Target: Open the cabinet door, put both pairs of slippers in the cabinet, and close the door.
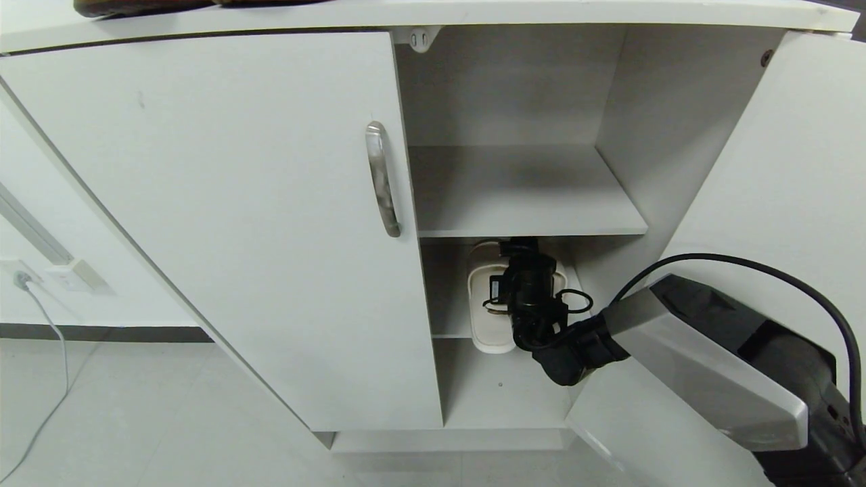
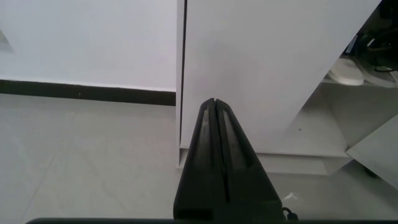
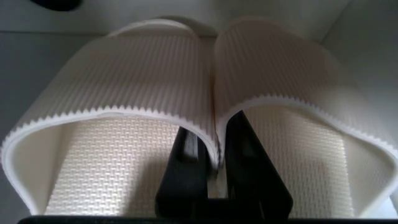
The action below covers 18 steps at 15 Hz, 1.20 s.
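Slippers [image 1: 486, 318], one white pair side by side, lie on the middle shelf [image 1: 446, 297] of the cabinet [image 1: 514, 88]. Their toes point toward the back and their long axis runs front to back. The heels seem to hang a little over the shelf's front edge. The right fingers [image 3: 186, 180] reach in from the heel end, one inside each slipper, and pinch the two touching inner walls together. The pair lies straight ahead of them, so letting go and drawing straight back along that axis looks like the clean way out.

Room is tight. The upper shelf [image 1: 521, 189] sits just above the wrist, and the edge of the closed door [image 1: 223, 216] is near on the left. The open door [image 1: 778, 203] stands beside the right arm, the nearer one for swinging it shut. The left fingers [image 2: 205, 143] are pressed together on nothing, well apart over the floor [image 2: 81, 155], in front of the closed door.
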Tool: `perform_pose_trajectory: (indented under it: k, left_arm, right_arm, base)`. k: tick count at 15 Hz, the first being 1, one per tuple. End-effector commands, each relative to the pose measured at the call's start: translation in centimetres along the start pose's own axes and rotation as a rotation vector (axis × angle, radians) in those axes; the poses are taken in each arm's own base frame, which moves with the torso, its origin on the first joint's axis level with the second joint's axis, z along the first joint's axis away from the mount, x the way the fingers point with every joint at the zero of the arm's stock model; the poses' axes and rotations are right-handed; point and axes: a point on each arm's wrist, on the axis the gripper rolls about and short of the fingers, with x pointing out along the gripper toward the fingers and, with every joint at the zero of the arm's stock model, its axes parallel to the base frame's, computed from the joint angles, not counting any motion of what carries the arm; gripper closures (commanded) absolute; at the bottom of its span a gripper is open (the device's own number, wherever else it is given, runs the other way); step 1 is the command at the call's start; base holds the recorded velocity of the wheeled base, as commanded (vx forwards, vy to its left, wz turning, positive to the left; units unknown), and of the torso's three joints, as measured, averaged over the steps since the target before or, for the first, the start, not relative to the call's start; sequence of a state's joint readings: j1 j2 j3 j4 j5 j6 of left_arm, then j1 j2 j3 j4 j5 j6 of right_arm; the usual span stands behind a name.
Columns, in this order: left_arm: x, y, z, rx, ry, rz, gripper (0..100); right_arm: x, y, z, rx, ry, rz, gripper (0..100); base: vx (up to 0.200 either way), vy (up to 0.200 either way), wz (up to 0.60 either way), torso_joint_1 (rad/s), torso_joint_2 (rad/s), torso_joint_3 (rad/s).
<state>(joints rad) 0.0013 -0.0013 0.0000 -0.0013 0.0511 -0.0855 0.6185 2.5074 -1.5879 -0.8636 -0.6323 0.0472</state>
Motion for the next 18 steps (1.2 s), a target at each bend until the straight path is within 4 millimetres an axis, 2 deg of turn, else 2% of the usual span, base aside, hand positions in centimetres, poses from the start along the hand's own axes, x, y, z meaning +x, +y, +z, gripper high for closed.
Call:
perform_pose_trajectory:
  k: [1,8,9,12,15,18]
  left_arm:
    - [0.0,0.0,0.0,0.000,0.002,0.002,100]
    - [0.0,0.0,0.0,0.000,0.001,0.001,100]
    - [0.0,0.0,0.0,0.000,0.002,0.002,100]
    - [0.0,0.0,0.0,-0.002,0.001,0.001,100]
    - [0.0,0.0,0.0,0.000,0.001,0.001,100]
    - [0.0,0.0,0.0,0.000,0.001,0.000,100]
  right_arm:
    - [0.2,-0.1,-0.1,0.000,0.001,-0.003,100]
    - [0.3,0.0,-0.9,-0.002,0.012,-0.002,100]
    - [0.3,0.0,-1.0,-0.001,0.013,-0.002,0]
    - [-0.3,-0.2,-1.5,-0.016,0.035,0.000,0]
    - [-2.0,-0.6,-0.5,-0.018,0.036,0.012,0]
    - [-6.0,-0.9,1.1,-0.009,0.021,0.057,0]
  base:
    - [0.000,0.000,0.00,0.000,0.00,0.000]
    - [0.000,0.000,0.00,0.000,0.00,0.000]
    - [0.000,0.000,0.00,0.000,0.00,0.000]
    - [0.000,0.000,0.00,0.000,0.00,0.000]
    - [0.000,0.000,0.00,0.000,0.00,0.000]
    - [0.000,0.000,0.00,0.000,0.00,0.000]
